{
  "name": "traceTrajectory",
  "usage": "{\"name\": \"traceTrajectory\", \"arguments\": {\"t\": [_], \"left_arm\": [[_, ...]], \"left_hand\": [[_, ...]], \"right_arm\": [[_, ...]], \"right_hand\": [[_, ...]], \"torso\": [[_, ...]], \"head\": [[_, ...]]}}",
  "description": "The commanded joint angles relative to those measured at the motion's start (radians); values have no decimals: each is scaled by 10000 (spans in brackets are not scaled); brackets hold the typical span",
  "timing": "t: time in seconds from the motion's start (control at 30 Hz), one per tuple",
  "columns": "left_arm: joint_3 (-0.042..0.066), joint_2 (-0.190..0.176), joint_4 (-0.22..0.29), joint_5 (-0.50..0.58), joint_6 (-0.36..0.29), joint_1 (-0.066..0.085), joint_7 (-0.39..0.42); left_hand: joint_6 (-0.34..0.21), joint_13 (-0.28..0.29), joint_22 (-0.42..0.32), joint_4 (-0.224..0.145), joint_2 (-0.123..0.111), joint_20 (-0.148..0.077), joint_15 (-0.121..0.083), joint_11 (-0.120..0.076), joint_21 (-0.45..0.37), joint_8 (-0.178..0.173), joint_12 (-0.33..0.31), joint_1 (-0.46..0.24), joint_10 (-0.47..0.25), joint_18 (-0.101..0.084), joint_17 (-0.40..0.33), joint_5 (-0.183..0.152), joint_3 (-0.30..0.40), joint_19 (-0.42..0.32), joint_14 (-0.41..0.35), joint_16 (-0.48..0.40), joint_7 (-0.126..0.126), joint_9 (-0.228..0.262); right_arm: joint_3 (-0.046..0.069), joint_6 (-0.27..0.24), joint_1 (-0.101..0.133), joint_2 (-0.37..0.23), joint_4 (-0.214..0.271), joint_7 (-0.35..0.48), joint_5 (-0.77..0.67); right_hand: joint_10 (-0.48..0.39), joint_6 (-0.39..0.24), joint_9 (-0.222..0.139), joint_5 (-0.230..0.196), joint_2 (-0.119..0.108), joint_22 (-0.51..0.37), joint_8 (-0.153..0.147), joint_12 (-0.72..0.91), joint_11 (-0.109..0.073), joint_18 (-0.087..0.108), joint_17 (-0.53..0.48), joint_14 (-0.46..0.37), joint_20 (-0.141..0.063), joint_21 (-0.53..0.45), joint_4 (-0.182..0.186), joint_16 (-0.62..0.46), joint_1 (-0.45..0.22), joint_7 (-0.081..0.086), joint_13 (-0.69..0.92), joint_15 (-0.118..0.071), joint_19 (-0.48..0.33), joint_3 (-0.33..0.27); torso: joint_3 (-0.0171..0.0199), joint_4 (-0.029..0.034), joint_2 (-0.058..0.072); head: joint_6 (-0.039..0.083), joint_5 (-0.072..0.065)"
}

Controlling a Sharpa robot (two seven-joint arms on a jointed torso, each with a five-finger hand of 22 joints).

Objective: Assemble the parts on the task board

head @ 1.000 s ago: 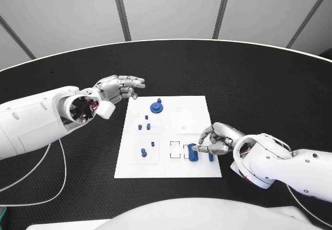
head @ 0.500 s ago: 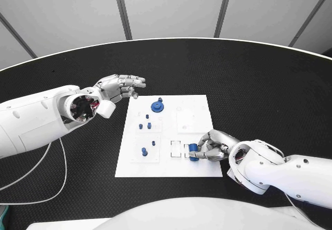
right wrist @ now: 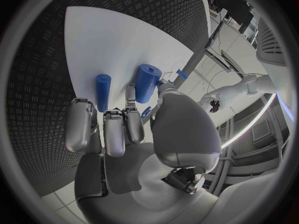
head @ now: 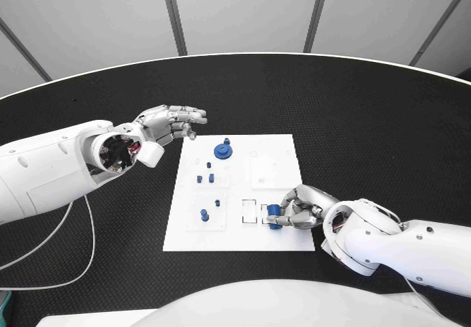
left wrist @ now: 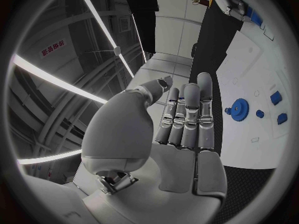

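Left hand (head: 169, 124) hovers over black surface (head: 373, 116) just off task board's (head: 280, 235) far left corner, fingers (left wrist: 187, 115) straight, side by side, nothing held. Blue gear (head: 224, 151) stands near board's far edge; small blue pegs (head: 204, 180) sit mid-board. Right hand (head: 304, 206) down at board's near right part, fingers (right wrist: 116, 129) pinching blue cylinder (head: 273, 216). Second, slimmer blue cylinder (right wrist: 102, 91) lies just beside.

— How is the scene lit?
— Evenly and brightly from above; only soft shadows are cast on the worktop (head: 373, 116).
— And the wrist views?
— Straight edges are bent; ceiling strips glare.
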Motion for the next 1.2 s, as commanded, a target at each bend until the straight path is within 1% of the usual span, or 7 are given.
{"name": "traceTrajectory", "arguments": {"t": [0.03,0.1,0.2,0.37,0.57,0.9,1.2], "left_arm": [[0,-17,4,0,-4,0,-5],[0,-27,6,0,-8,0,-7],[0,-34,4,0,-5,0,-13],[-1,-27,-15,0,4,0,-24],[-1,-19,-36,0,43,-1,-47],[-1,1,-58,0,82,-1,-67],[-2,50,-101,0,103,-1,-75]], "left_hand": [[-18,-2,-15,-13,47,53,-3,29,-35,-56,-46,9,-31,155,-9,19,-57,26,-58,51,15,-17],[-18,-2,-15,-13,47,53,-3,29,-35,-56,-46,9,-31,155,-9,19,-57,26,-58,51,15,-17],[-18,-2,-15,-13,47,53,-3,29,-35,-56,-46,9,-31,155,-9,19,-57,26,-58,51,15,-17],[-18,-2,-15,-13,47,53,-3,29,-35,-56,-46,9,-31,155,-9,19,-57,26,-58,51,15,-17],[-18,-2,-15,-13,47,53,-3,29,-35,-56,-46,9,-31,155,-9,19,-57,26,-58,51,15,-17],[-20,-2,-24,9,59,55,-1,29,-48,-58,-48,1,-36,155,-13,22,-68,28,-63,55,14,-20],[-20,-2,-24,9,59,55,-1,29,-48,-58,-48,1,-36,155,-13,22,-68,28,-63,55,14,-20]], "right_arm": [[-1,-98,-2,-4,19,5,-4],[0,-237,-2,-39,84,31,-6],[1,-434,-3,-141,255,86,-8],[5,-677,-1,-384,664,135,-8],[10,-983,0,-542,1101,151,38],[31,-1497,2,-598,1330,252,87],[130,-1499,23,-260,1145,297,89]], "right_hand": [[243,29,-2,43,144,1438,-58,16,-18,-202,1637,869,0,51,-100,47,465,-54,1328,-42,386,160],[248,60,-6,12,288,1471,-81,18,-52,-210,1669,875,-17,96,-262,60,1020,-88,1348,-69,398,535],[267,113,-31,281,255,1504,-122,42,-69,-219,1705,882,-37,142,-358,74,1357,-101,1388,-88,410,901],[301,252,-73,1140,-73,1558,-205,77,-86,-231,1759,891,-59,193,-381,96,1542,-108,1459,-98,423,1724],[347,330,-60,1317,-369,1611,-239,133,-84,-245,1785,894,-61,254,-474,106,1475,-105,1539,-100,439,2472],[381,417,-28,1390,-500,1651,-228,162,-94,-256,1802,897,-61,310,-408,113,1163,-124,1578,-103,454,2819],[401,467,-1,1372,-599,1681,-216,175,-108,-266,1816,900,-71,360,-350,118,916,-141,1598,-117,470,2950]], "torso": [[-9,3,-5],[-7,-3,-1],[-6,-8,-8],[-8,-7,-13],[8,-7,2],[-4,-1,12],[-25,-13,6]], "head": [[-1,18],[-1,20],[-1,40],[-1,33],[17,45],[41,33],[57,7]]}}
